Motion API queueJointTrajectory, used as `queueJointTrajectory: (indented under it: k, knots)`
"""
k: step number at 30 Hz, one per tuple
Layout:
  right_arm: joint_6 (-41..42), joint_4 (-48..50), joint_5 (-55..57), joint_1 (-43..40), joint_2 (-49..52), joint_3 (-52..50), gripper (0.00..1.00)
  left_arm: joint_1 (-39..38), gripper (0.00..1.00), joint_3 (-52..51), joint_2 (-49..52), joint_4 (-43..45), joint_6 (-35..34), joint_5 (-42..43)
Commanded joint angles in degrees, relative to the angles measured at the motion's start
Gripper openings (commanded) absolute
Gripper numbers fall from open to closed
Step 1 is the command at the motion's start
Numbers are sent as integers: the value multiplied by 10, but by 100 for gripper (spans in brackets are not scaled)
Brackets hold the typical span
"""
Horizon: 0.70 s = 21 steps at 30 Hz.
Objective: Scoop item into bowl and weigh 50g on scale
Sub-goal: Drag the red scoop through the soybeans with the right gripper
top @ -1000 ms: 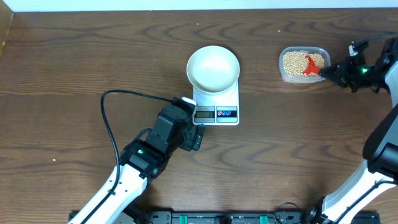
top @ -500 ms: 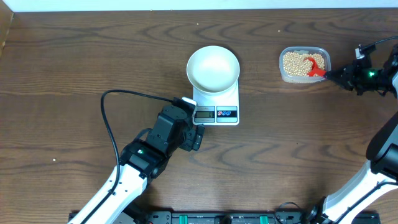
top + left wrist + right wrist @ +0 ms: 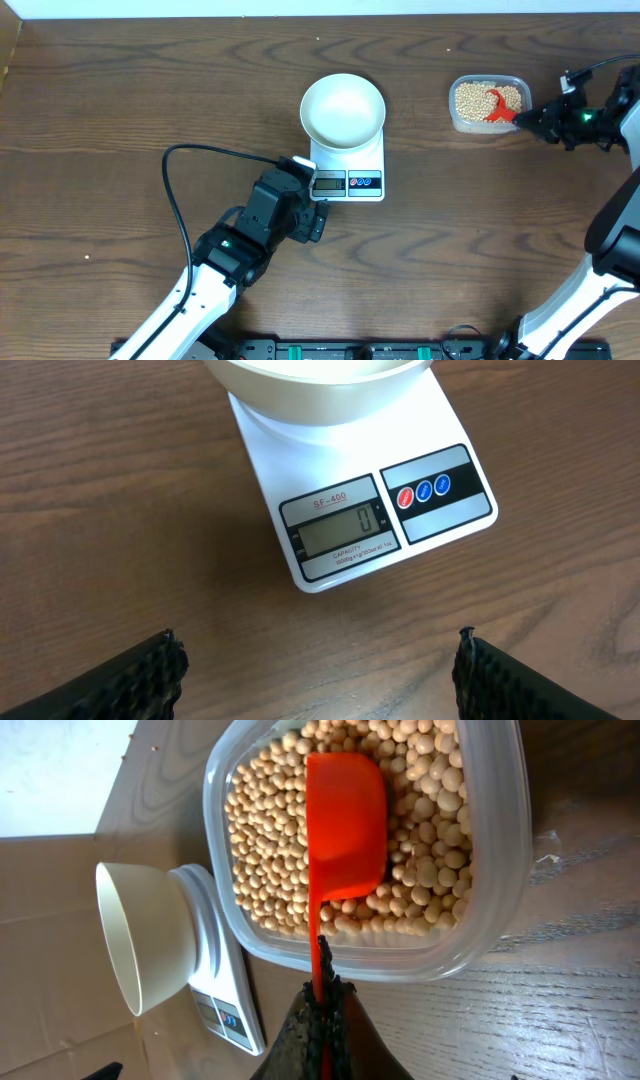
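Observation:
The white bowl [image 3: 343, 108] stands empty on the white scale [image 3: 352, 172], whose display [image 3: 342, 532] reads 0. Pale-tan beans [image 3: 472, 98] fill a clear plastic tub [image 3: 455, 120] at the back right. My right gripper [image 3: 535, 118] is shut on the thin handle of a red scoop [image 3: 345, 830], and the scoop's cup lies over the beans [image 3: 270, 830]. My left gripper [image 3: 320, 680] hangs open over bare wood just in front of the scale [image 3: 460, 510], with nothing between its fingers [image 3: 150, 675]. The bowl's rim [image 3: 310, 385] shows at the top of the left wrist view.
A black cable [image 3: 185, 170] loops over the table left of the left arm. The tub's wall [image 3: 500, 870] is near the back table edge. The bowl [image 3: 130, 935] and scale [image 3: 225, 1000] lie to the left of the tub.
The right gripper and scoop slid a little to the right over the tub, then came back left. The left arm has not moved.

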Motion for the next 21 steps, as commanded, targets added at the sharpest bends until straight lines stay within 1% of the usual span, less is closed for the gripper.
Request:
queueJointTrajectory:
  k: [1, 10, 14, 17, 21]
  knots:
    - [-7, 0, -6, 15, 22, 0, 1, 1, 88, 1, 1, -1, 3, -3]
    - [-7, 2, -10, 38, 22, 0, 1, 1, 88, 1, 1, -1, 3, -3]
    - [-22, 1, -75, 34, 22, 0, 1, 1, 88, 1, 1, -2, 3, -3]
    - [-23, 0, -80, 21, 22, 0, 1, 1, 88, 1, 1, -1, 3, -3]
    - [-50, -15, -115, -1, 22, 0, 1, 1, 88, 1, 1, -1, 3, -3]
